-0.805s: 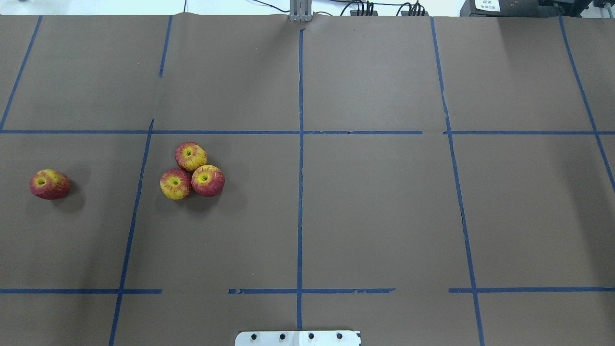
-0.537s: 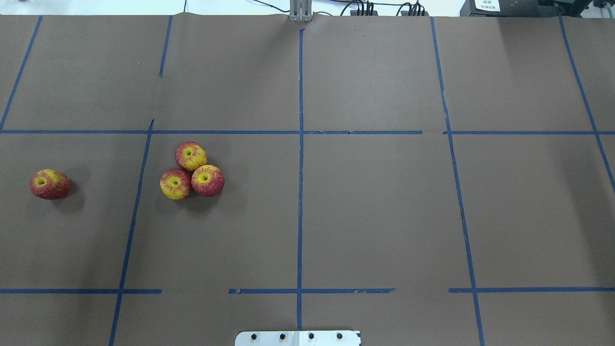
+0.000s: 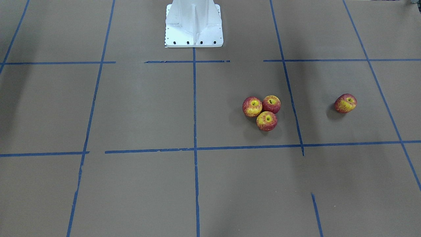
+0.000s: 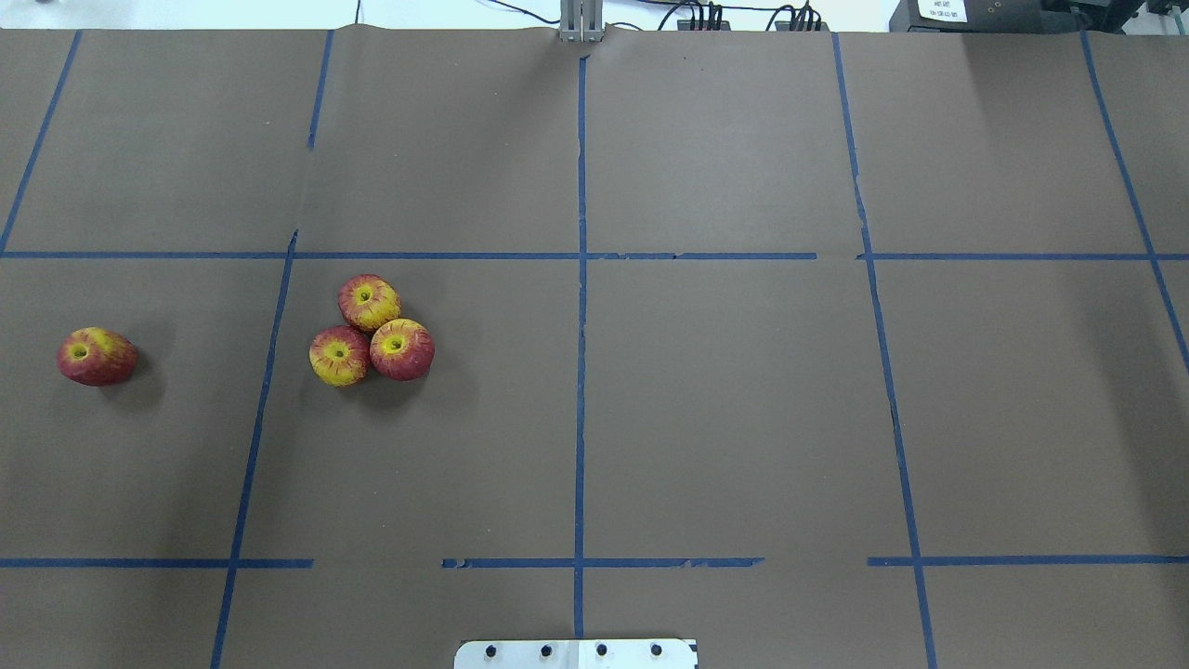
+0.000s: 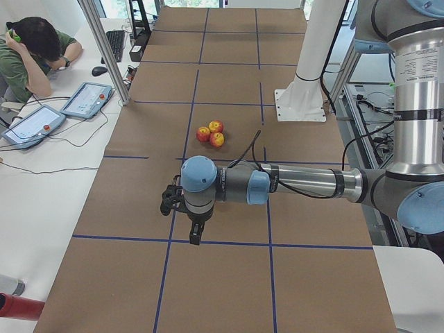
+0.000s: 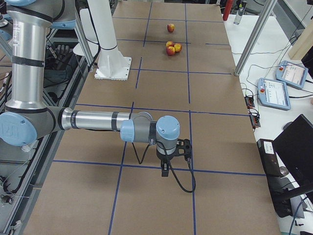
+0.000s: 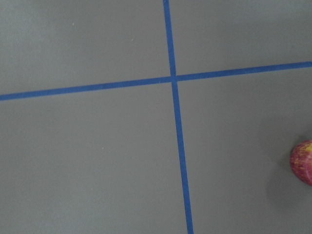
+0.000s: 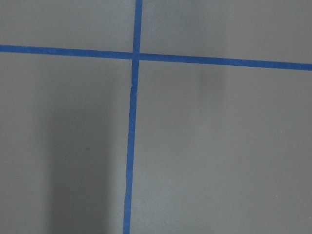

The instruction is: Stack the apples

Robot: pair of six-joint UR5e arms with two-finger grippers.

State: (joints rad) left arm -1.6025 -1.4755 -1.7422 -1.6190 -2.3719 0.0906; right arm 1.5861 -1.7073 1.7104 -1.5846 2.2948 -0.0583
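Three apples touch in a cluster on the brown table: one [image 4: 369, 302] at the back, one [image 4: 339, 356] front left, one [image 4: 401, 349] front right. A fourth apple [image 4: 97, 356] lies alone, tilted, far to the left. The cluster [image 3: 263, 112] and the lone apple [image 3: 345, 103] also show in the front-facing view. The lone apple's edge [image 7: 302, 162] shows at the right of the left wrist view. My left gripper [image 5: 196, 236] hangs above the table, nearer the camera than the cluster [image 5: 210, 134]. My right gripper [image 6: 165, 171] hangs far from the apples [image 6: 172, 48]. I cannot tell whether either is open or shut.
Blue tape lines [image 4: 581, 307] divide the brown table into squares. The white robot base [image 3: 194, 23] stands at the table's robot side. An operator [image 5: 35, 55] sits beside teach pendants [image 5: 87, 100] on a side desk.
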